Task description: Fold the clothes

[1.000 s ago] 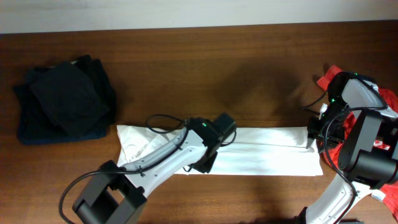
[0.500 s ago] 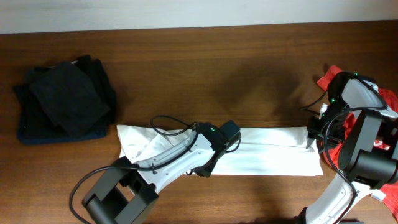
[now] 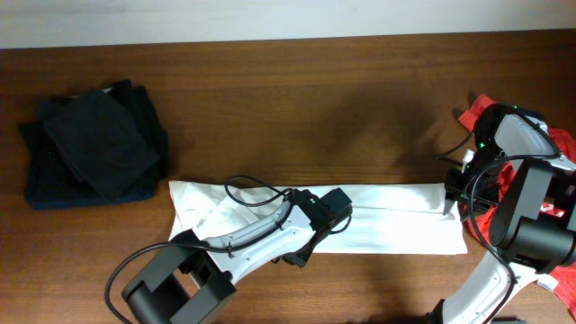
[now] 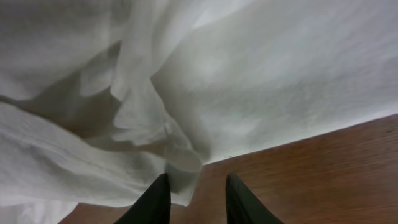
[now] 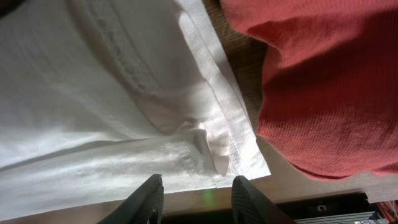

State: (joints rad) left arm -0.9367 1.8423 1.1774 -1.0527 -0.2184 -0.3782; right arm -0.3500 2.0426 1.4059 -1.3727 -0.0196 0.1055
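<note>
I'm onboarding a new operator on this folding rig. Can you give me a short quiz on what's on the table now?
1. True or false: the dark clothes pile lies on the white garment.
2. Which cloth lies beside the white garment's end at the right hand? A) red cloth B) blue towel C) striped sock
3. Fill in: the left hand is at the white garment's ____ long edge, near or far from the robot.
Key: 1 false, they lie apart; 2 A; 3 near.

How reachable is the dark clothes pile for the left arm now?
Probably yes: the dark clothes pile lies uncovered on that arm's side, and nothing stands between it and the left gripper at the edge of the white garment.
</note>
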